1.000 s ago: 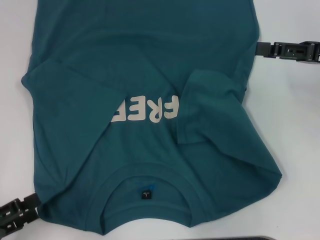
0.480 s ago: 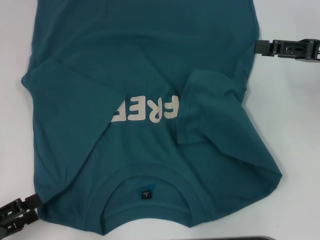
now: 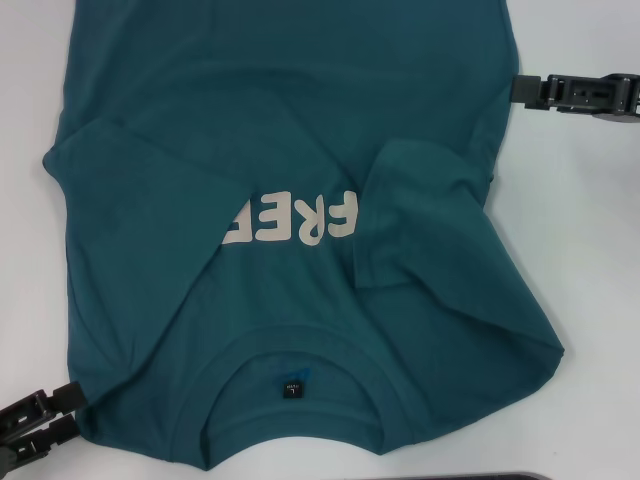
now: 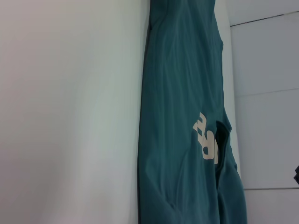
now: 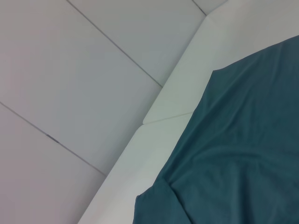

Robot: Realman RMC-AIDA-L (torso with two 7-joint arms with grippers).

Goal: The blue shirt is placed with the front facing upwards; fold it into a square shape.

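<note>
Teal cotton, the blue shirt (image 3: 290, 230) lies spread on the white worktop (image 3: 590, 250), both sleeves folded inward (collar nearest the robot). The left gripper (image 3: 40, 425) sits by its near corner, the right gripper (image 3: 570, 92) beside the far edge; the left has its fingers spread, but whether the right's are, I cannot tell.

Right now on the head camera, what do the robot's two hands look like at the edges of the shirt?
Both are dark, nearly black, blocky mechanical parts with ribbed, segmented housings. The left hand shows two parallel flat bars beside the blue shirt. The right hand ends in a squared flat tip, with lighter grey joints behind it. No cables or markings show.
</note>
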